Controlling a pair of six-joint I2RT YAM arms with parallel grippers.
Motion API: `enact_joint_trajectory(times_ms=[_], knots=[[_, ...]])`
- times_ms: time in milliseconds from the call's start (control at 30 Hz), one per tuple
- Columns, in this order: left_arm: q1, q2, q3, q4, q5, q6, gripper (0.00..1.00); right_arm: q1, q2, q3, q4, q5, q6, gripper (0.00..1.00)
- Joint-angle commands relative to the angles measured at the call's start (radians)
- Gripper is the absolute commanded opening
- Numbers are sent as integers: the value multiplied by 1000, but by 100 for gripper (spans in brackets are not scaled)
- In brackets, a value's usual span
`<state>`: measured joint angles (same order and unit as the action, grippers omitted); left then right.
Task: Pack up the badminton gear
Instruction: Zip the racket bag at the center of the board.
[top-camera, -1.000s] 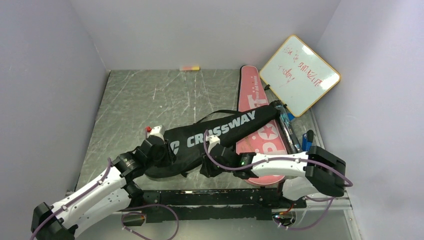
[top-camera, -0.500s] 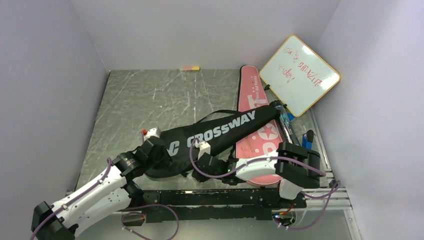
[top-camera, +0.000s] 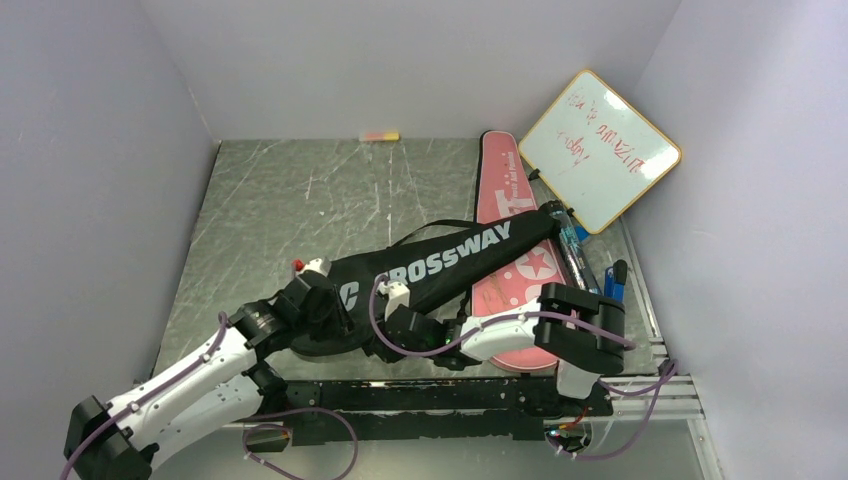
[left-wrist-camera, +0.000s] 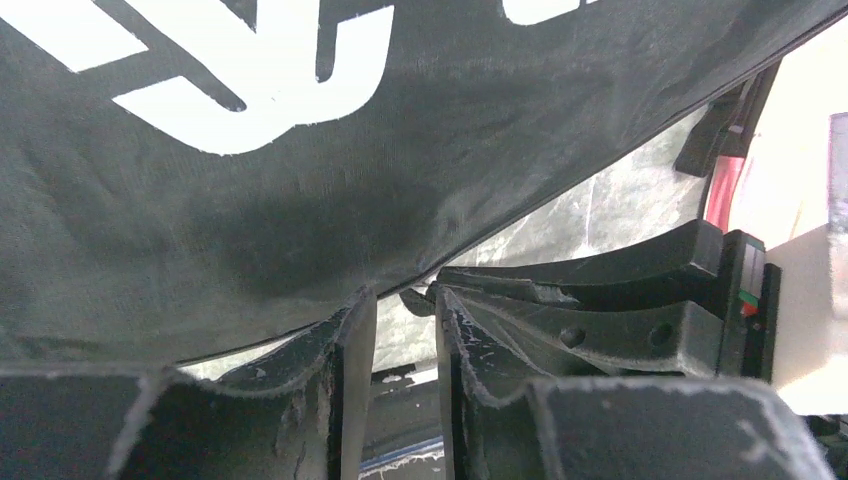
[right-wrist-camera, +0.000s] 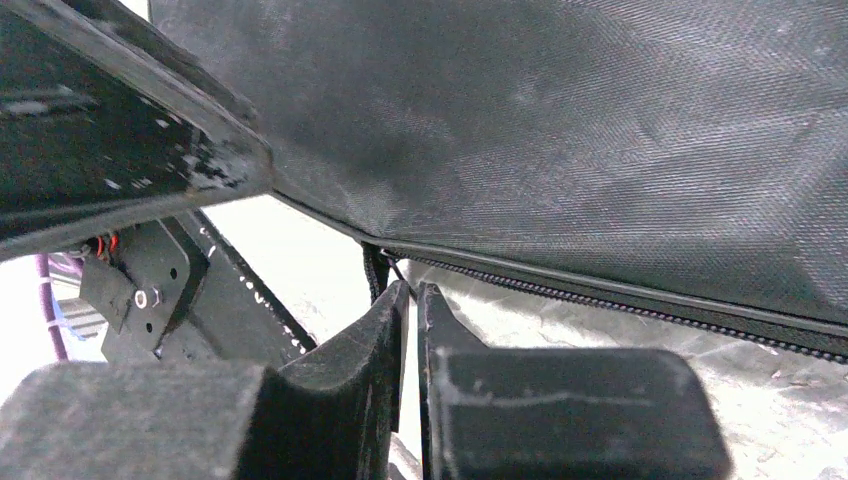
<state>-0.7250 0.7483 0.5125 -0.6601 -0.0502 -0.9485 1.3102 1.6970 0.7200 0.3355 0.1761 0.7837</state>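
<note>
**Kid 1:** What is the left pincer (left-wrist-camera: 400, 300) doing?

**Kid 2:** Its tips are a little apart, right at the edge of the black cover (left-wrist-camera: 300, 150). I cannot tell if it nips it.

**Kid 1:** And the right pincer (right-wrist-camera: 410, 290)?

**Kid 2:** It is squeezed on the zip pull (right-wrist-camera: 376, 268), just in front of its tips on the same cover's edge. The pink cover (top-camera: 497, 170) lies off to its right, partly under the black one.

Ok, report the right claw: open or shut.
Shut: fingers of the right claw nearly touch, apparently pinching the zipper pull of the black cover.
</note>
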Motion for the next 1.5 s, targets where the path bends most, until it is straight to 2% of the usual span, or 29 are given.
enact_joint_trajectory(times_ms=[0, 500, 667, 700, 767, 833, 1133, 1233, 1367, 1467], knots=[[3, 27, 28, 18, 65, -25, 34, 11, 9, 26, 81, -24, -21, 13], [2, -11, 16, 9, 58, -56, 38, 25, 89, 86, 53, 2, -45, 20], [3, -32, 17, 2, 60, -93, 47, 30, 85, 85, 56, 35, -45, 21], [3, -36, 16, 0, 63, -102, 50, 29, 83, 84, 56, 40, -44, 20], [3, -48, 15, -7, 59, -124, 56, 30, 78, 82, 49, 58, -37, 11], [3, -72, 14, -23, 52, -161, 61, 31, 69, 80, 33, 88, -21, 0], [3, -220, -45, -59, 14, -418, 69, 29, -22, -19, 92, 149, 9, 0], [4, -262, -86, -47, 34, -502, 77, 30, -29, -29, 114, 144, 7, 0], [3, -304, -141, -37, 37, -600, 76, 30, -31, -41, 147, 133, 5, 0], [3, -282, -155, -39, 29, -618, 74, 29, -33, -36, 116, 158, 12, 0]])
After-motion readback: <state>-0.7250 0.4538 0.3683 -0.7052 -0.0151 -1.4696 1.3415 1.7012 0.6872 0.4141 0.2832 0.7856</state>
